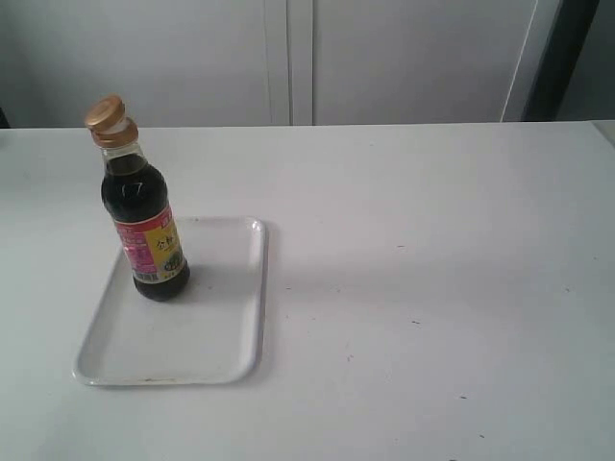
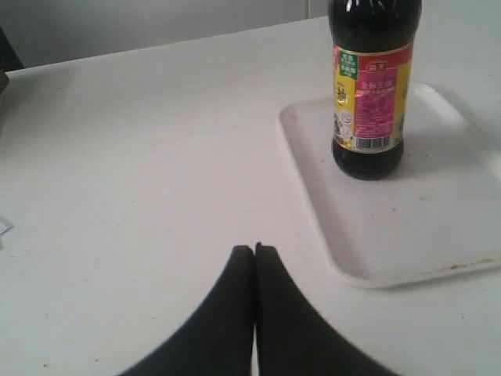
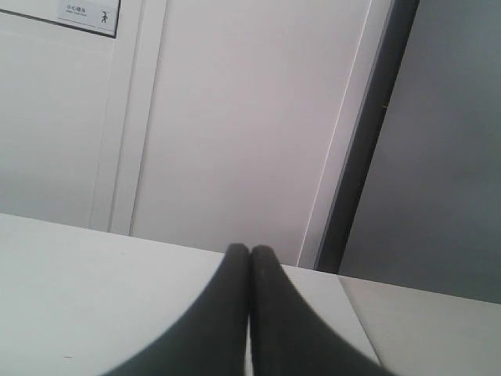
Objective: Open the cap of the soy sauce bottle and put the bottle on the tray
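On the white tray (image 1: 221, 336), toward its far left part, the dark soy sauce bottle (image 1: 146, 226) is standing upright, its orange-gold cap (image 1: 106, 112) tilting open. Both the left fingers (image 2: 235, 313) and the right fingers (image 3: 227, 313) are pressing together, clenched on nothing, over the bench (image 1: 432, 288).

You are seeing the soy sauce bottle (image 1: 144, 216) standing on the tray (image 1: 226, 331). The tray is lying toward the left of the table (image 1: 432, 288).

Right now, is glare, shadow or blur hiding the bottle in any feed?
Exterior view: even light, bottle sharp, a soft shadow on the tray. Left wrist view: small highlights on the bottle, its top cropped. Right wrist view: no bottle, just wall and table.
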